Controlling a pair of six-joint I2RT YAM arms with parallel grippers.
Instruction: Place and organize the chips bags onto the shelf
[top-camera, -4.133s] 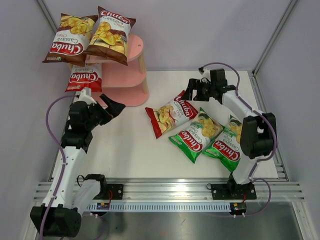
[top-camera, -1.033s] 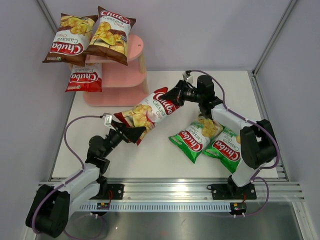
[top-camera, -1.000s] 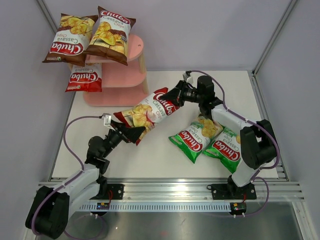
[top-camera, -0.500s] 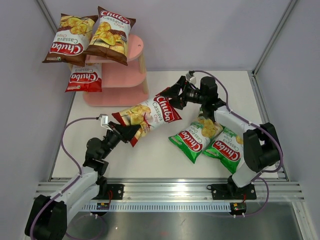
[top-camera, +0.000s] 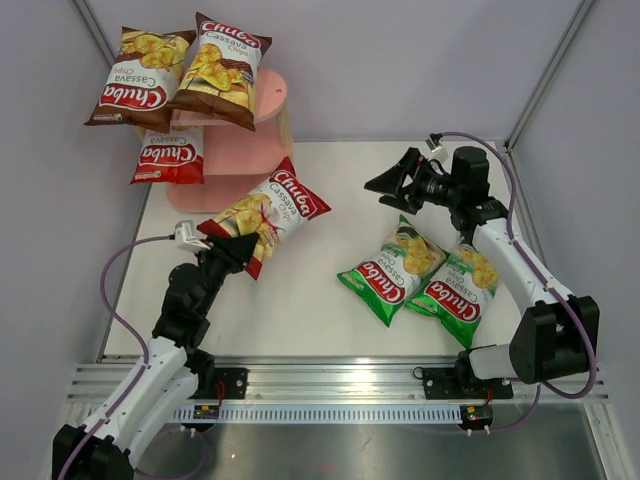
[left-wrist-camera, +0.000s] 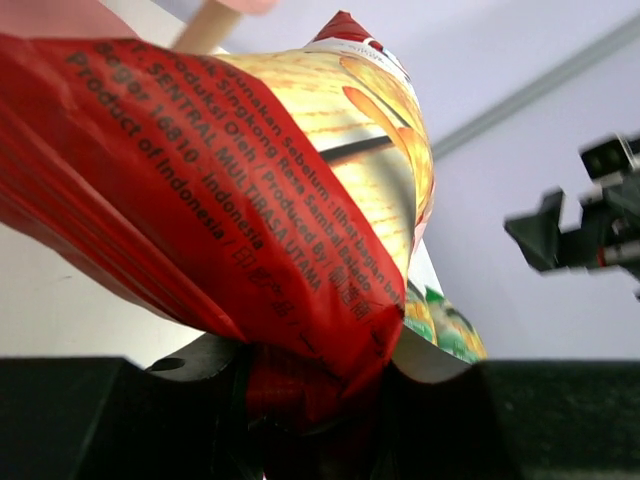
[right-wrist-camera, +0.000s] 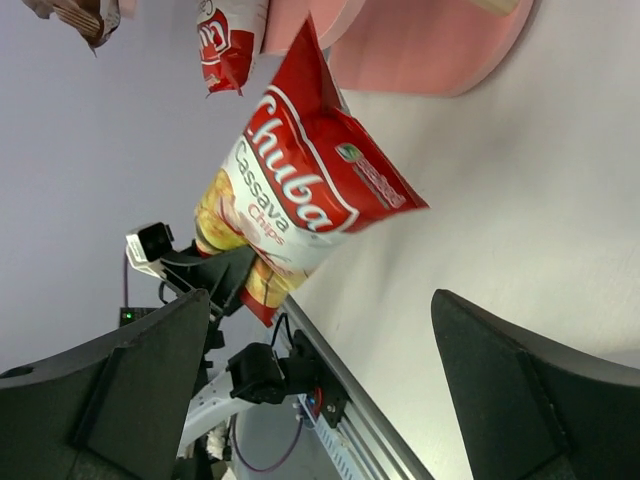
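My left gripper (top-camera: 240, 252) is shut on the bottom corner of a red-white chips bag (top-camera: 268, 207), holding it in the air just in front of the pink shelf (top-camera: 255, 160). In the left wrist view the bag (left-wrist-camera: 250, 200) fills the frame, pinched between the jaws of the left gripper (left-wrist-camera: 320, 400). The right gripper (top-camera: 386, 183) is open and empty, well right of the bag. Seen from the right wrist, the bag (right-wrist-camera: 300, 190) hangs beyond the right gripper (right-wrist-camera: 320, 300). Two brown bags (top-camera: 135, 80) (top-camera: 220, 70) lie on the top tier, and a red-white bag (top-camera: 170, 155) on the middle tier.
Two green bags (top-camera: 395, 265) (top-camera: 460, 290) lie side by side on the white table at the right, under the right arm. The shelf stands at the far left corner against the wall. A metal rail (top-camera: 340, 380) runs along the near edge.
The right gripper opened, let go of the red-white bag and pulled back to the right. The left gripper closed on the bag and carried it left and back toward the shelf.
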